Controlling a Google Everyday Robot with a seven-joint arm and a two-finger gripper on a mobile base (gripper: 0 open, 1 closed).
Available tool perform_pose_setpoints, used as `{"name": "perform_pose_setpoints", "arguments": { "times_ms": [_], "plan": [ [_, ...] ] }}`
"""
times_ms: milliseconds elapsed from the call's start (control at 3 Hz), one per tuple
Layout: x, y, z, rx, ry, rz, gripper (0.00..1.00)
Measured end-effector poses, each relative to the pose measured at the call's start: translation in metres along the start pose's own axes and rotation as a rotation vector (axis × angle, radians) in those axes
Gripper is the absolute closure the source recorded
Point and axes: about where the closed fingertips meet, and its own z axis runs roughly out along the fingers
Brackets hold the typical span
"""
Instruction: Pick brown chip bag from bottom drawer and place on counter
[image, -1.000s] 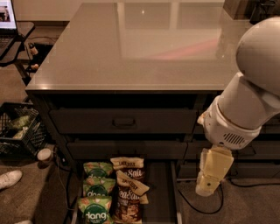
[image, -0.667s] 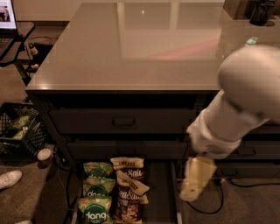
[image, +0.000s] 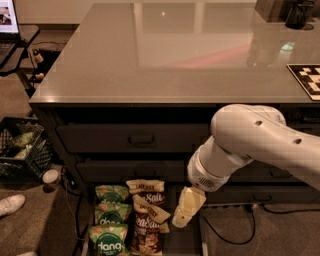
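Note:
The bottom drawer (image: 202, 239) is pulled open at the foot of the cabinet. In it lie brown chip bags in a column: one at the back (image: 146, 192) and another in front, overlapping it. My gripper (image: 183, 212) hangs from the white arm (image: 250, 137), just right of the brown bags and slightly above the drawer, pointing down and left. It holds nothing that I can see. The grey glossy counter (image: 165, 50) spans the top.
Green "dang" bags (image: 111, 215) fill the drawer's left column. Closed drawer fronts with bar handles (image: 142, 140) are above. A black crate (image: 20, 152), a cup (image: 50, 177) and a shoe (image: 10, 204) lie on the floor to the left. A checkered board (image: 306, 77) sits on the counter's right.
The arm has swung left and lower. The gripper has moved from right of the drawer to just beside the brown bags.

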Motion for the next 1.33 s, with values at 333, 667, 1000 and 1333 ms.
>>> {"name": "perform_pose_setpoints", "arguments": {
  "times_ms": [333,667,1000,1333],
  "plan": [
    [0.0,0.0,0.0,-0.001,0.001,0.0,0.0],
    [-0.001,0.011,0.024,-0.036,-0.035,0.005,0.0],
    [0.005,0.03,0.085,-0.076,-0.044,0.044,0.0],
    [0.01,0.026,0.138,-0.048,-0.053,0.116,0.0]
  ]
}}
